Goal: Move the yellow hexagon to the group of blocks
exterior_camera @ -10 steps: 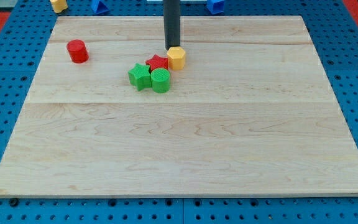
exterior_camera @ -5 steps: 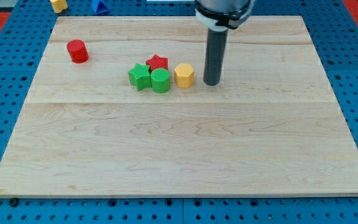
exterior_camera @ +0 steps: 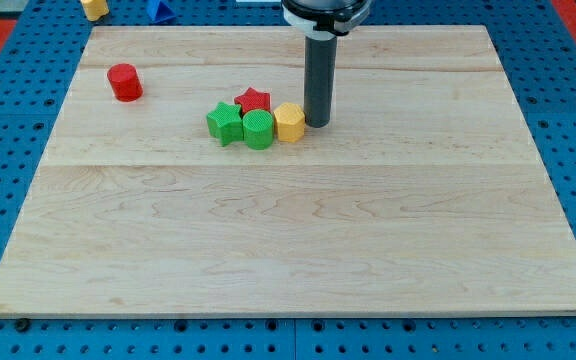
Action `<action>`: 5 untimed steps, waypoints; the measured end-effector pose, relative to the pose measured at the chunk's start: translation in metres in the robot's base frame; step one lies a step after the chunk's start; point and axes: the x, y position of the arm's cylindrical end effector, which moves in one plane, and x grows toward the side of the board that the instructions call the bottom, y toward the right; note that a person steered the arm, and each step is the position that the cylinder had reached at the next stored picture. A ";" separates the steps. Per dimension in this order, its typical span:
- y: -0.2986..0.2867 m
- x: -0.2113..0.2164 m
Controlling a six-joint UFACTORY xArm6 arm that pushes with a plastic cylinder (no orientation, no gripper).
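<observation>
My tip beside yellow hexagon, no jaws visible, arm above rod cropped

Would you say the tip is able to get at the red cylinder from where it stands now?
Probably yes. My tip sits just right of the yellow hexagon; the red cylinder stands alone toward the view's upper left, with open board above the cluster.

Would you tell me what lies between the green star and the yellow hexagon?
In the camera view, the green cylinder sits between the green star and the yellow hexagon, touching the hexagon; my tip stands at the hexagon's right.
</observation>
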 end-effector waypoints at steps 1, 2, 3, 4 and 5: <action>0.020 0.000; 0.068 -0.019; 0.103 -0.037; 0.112 -0.057; 0.047 -0.120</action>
